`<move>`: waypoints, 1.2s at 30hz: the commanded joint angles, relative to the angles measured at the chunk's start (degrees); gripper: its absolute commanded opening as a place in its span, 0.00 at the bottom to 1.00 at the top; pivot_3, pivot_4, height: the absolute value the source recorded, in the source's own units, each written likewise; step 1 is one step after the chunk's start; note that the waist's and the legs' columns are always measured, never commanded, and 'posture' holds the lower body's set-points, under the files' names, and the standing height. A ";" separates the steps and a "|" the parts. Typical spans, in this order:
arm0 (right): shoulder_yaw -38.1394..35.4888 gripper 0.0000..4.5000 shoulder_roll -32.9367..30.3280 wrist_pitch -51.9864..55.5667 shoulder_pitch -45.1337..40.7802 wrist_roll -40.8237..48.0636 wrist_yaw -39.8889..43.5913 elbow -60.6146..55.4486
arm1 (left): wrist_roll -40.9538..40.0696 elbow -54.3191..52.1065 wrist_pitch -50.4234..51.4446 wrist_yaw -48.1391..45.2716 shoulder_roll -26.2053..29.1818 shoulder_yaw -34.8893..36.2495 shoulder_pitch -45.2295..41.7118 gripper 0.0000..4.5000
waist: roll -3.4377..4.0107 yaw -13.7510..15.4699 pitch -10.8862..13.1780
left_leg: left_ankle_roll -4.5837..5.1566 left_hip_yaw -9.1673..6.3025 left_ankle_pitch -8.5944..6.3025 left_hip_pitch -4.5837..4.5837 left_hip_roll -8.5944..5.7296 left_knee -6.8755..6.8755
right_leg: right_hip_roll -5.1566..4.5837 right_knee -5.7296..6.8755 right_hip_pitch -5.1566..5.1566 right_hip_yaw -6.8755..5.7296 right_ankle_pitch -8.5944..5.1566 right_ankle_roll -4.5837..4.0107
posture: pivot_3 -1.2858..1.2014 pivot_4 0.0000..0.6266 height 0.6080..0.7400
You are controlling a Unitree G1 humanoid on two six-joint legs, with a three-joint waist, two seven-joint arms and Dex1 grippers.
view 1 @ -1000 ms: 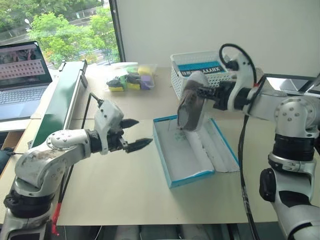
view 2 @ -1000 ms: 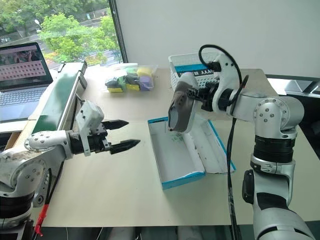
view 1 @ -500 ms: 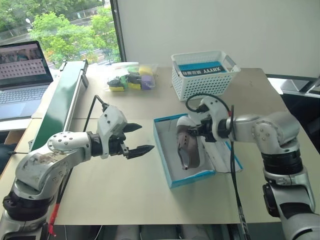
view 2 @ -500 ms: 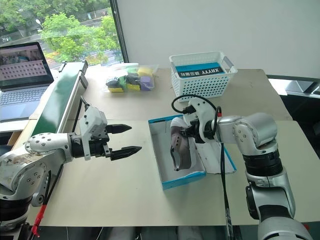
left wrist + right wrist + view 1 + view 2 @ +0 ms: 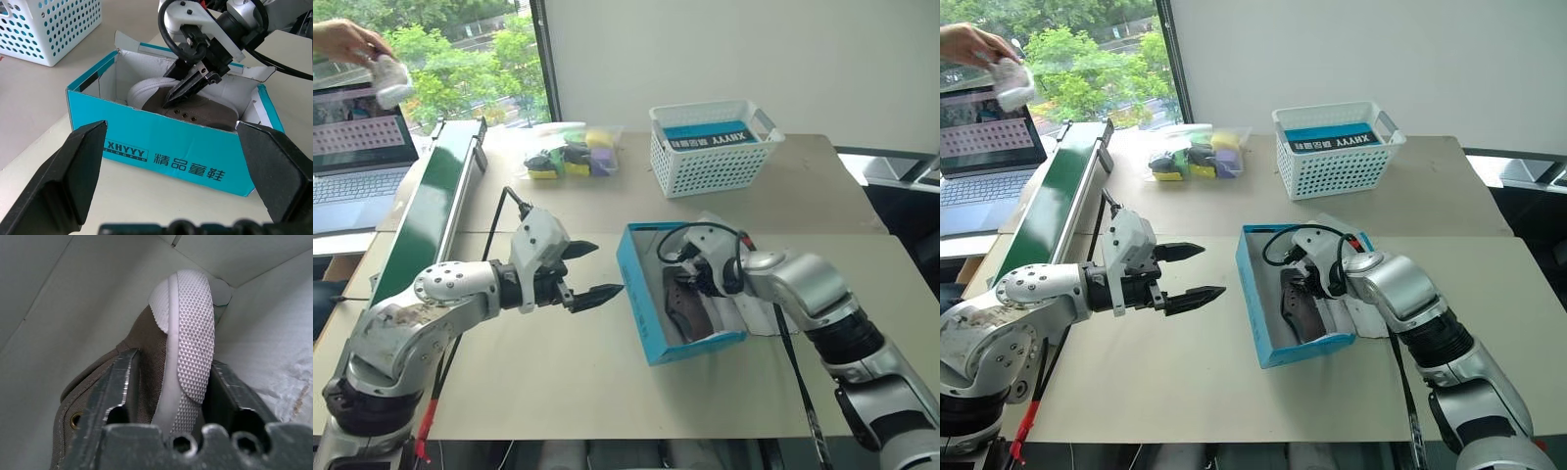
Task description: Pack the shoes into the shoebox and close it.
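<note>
Shoe (image 5: 683,311) in shoebox (image 5: 642,318) — basket (image 5: 710,145) behind.

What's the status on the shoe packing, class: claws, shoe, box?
Left claw open, hovering beside the shoebox. Right claw down inside the box, fingers either side of the shoe, which lies on its side. Lid open.

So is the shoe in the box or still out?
In. The shoe lies on its side inside the open box.
</note>
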 commanded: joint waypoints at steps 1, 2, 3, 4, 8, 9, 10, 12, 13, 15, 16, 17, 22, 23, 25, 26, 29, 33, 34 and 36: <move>-0.15 0.81 0.09 -0.19 -1.22 -3.04 0.24 -1.69 | -0.96 -2.37 -0.14 0.75 0.09 1.31 -0.18 1.00 | 0.00 0.03 0.00 | 0.00 0.00 0.00 0.00 0.00 0.00 | 0.00 0.02 0.00 0.00 0.00 0.00 | 0.52 0.24 1.00; -0.24 0.90 -0.23 -0.06 -2.21 -3.57 0.51 -2.54 | -1.04 -2.29 -0.14 0.81 0.19 1.41 -0.10 1.00 | 0.00 0.04 0.00 | 0.00 -0.01 0.00 0.01 0.00 0.00 | 0.00 0.03 0.00 0.00 0.00 0.00 | 0.52 0.24 1.00; -0.30 0.94 -0.60 -0.11 -3.12 -4.07 0.84 -3.20 | -1.06 -2.19 -0.16 0.85 0.25 1.46 -0.06 1.00 | 0.00 0.03 0.00 | 0.00 -0.01 0.00 0.00 0.00 0.00 | 0.00 0.03 -0.01 0.00 0.00 0.00 | 0.52 0.24 1.00; 0.53 0.99 -1.70 -0.95 -4.56 -5.75 1.21 -4.00 | -1.01 -2.04 -0.23 0.83 0.37 1.51 -0.01 1.00 | 0.01 0.02 0.00 | 0.00 -0.01 0.00 0.00 -0.01 0.00 | 0.00 0.04 -0.02 0.00 0.00 0.00 | 0.52 0.24 1.00; -0.43 0.99 -2.53 0.38 -9.81 -7.02 2.35 -6.69 | -0.71 -1.29 -0.48 0.90 0.49 1.68 -0.08 1.00 | 0.03 0.00 0.02 | 0.00 -0.01 0.00 -0.01 -0.02 -0.01 | 0.00 0.05 -0.07 0.01 0.00 0.00 | 0.52 0.24 1.00; -1.50 0.99 -2.36 1.70 -11.47 -6.47 2.81 -7.55 | -0.60 -1.00 -0.54 1.02 0.39 1.65 -0.23 1.00 | 0.03 -0.19 0.02 | 0.00 -0.01 0.00 -0.01 -0.01 -0.01 | 0.00 0.06 -0.07 0.01 0.00 0.00 | 0.52 0.24 1.00; -2.54 0.99 -2.11 2.90 -12.96 -6.08 3.10 -8.16 | -0.41 -0.72 -0.68 1.08 0.34 1.60 -0.36 1.00 | 0.03 -0.28 0.02 | 0.00 -0.01 0.00 0.00 0.01 -0.01 | 0.02 0.05 -0.08 0.01 0.00 0.00 | 0.52 0.24 1.00; -4.21 0.99 -1.80 4.59 -14.87 -5.70 3.50 -8.85 | -0.07 -0.37 -0.95 1.22 0.27 1.45 -0.58 1.00 | 0.03 -0.25 0.02 | 0.00 -0.02 0.00 -0.01 0.01 -0.02 | 0.03 0.05 -0.08 0.01 0.00 -0.01 | 0.52 0.24 1.00; -5.27 0.99 -1.46 5.36 -15.40 -5.33 3.73 -9.01 | 0.19 -0.20 -1.16 1.48 0.14 1.44 -0.69 1.00 | 0.03 -0.17 0.02 | 0.00 -0.02 0.00 -0.01 0.01 -0.02 | 0.02 0.05 -0.07 0.01 0.00 -0.01 | 0.52 0.24 1.00; -7.53 0.99 -1.03 5.93 -16.32 -4.22 5.05 -9.10 | 1.60 0.81 -1.83 2.86 -0.32 1.49 -1.25 1.00 | 0.03 -0.03 0.02 | 0.00 -0.02 0.00 -0.02 0.01 -0.02 | 0.02 0.04 -0.07 0.01 0.00 0.00 | 0.52 0.24 1.00; -9.85 0.99 -0.18 6.15 -16.74 -2.68 6.18 -8.75 | 2.58 1.51 -2.33 3.70 -0.50 1.55 -1.61 1.00 | 0.02 0.10 0.02 | 0.00 -0.02 0.00 -0.02 0.00 -0.02 | 0.01 0.04 -0.07 0.01 0.00 0.00 | 0.52 0.24 1.00; -12.05 0.99 0.68 6.20 -17.00 -1.45 6.86 -8.30 | 3.60 2.17 -2.80 4.53 -0.66 1.62 -1.97 1.00 | 0.02 0.16 0.02 | 0.00 -0.02 0.00 -0.02 0.00 -0.02 | 0.01 0.04 -0.07 0.01 0.00 0.00 | 0.52 0.24 1.00; -21.80 0.99 6.56 0.95 -15.51 4.33 8.98 -7.15 | 11.24 7.90 -2.84 12.66 -1.72 1.97 -4.35 1.00 | 0.02 0.15 0.02 | 0.00 -0.02 0.00 0.00 0.00 -0.02 | 0.01 0.07 -0.05 0.01 0.00 -0.01 | 0.52 0.24 1.00; -24.40 0.99 8.71 -0.27 -14.92 6.17 9.18 -7.37 | 13.09 9.79 -1.99 16.65 -3.27 3.07 -5.26 1.00 | 0.02 0.15 0.02 | 0.00 -0.02 0.00 -0.01 -0.01 -0.02 | 0.01 0.07 -0.06 0.01 0.00 -0.01 | 0.52 0.24 1.00; -25.71 0.99 10.19 -3.36 -12.79 7.31 10.33 -8.61 | 16.22 11.85 -1.52 23.08 -6.46 5.25 -6.26 1.00 | 0.02 0.08 0.02 | 0.00 -0.03 0.00 -0.01 0.00 -0.01 | 0.02 0.11 -0.08 0.01 0.00 -0.01 | 0.52 0.24 1.00; -25.92 0.99 10.58 -4.01 -11.47 7.80 10.67 -9.21 | 17.61 12.03 -1.49 25.60 -7.90 6.06 -6.33 1.00 | 0.02 0.09 0.02 | 0.00 -0.03 0.00 -0.01 0.00 -0.02 | 0.02 0.10 -0.07 0.00 0.01 -0.01 | 0.52 0.24 1.00; -24.87 0.99 11.31 -6.89 -6.81 7.69 10.72 -10.39 | 23.88 11.94 -1.83 35.65 -12.66 8.72 -4.94 1.00 | 0.02 0.15 0.01 | 0.00 -0.04 0.00 -0.04 0.00 -0.01 | -0.01 0.11 -0.06 0.00 0.01 0.00 | 0.52 0.24 1.00; -23.44 0.99 12.72 -9.57 -3.53 7.03 9.75 -10.64 | 29.59 11.03 -0.58 44.05 -17.31 12.53 -2.66 1.00 | 0.02 -0.10 0.02 | 0.00 -0.03 0.00 -0.08 0.00 -0.01 | -0.04 0.14 -0.08 0.00 0.01 0.00 | 0.52 0.24 1.00; -23.19 0.99 13.00 -9.85 -3.21 7.02 9.55 -10.65 | 30.42 10.87 -0.87 44.47 -17.60 12.77 -2.27 1.00 | 0.02 -0.11 0.01 | 0.00 -0.03 0.00 -0.09 0.00 -0.02 | -0.04 0.17 -0.11 0.01 0.01 0.00 | 0.52 0.24 1.00; -22.77 0.99 13.93 -10.27 -2.75 7.58 9.42 -10.88 | 31.98 11.50 -1.78 45.91 -18.19 14.11 -2.16 1.00 | 0.02 -0.07 0.02 | 0.00 -0.03 0.00 -0.07 -0.01 -0.02 | -0.03 0.15 -0.12 0.01 0.01 0.00 | 0.52 0.24 1.00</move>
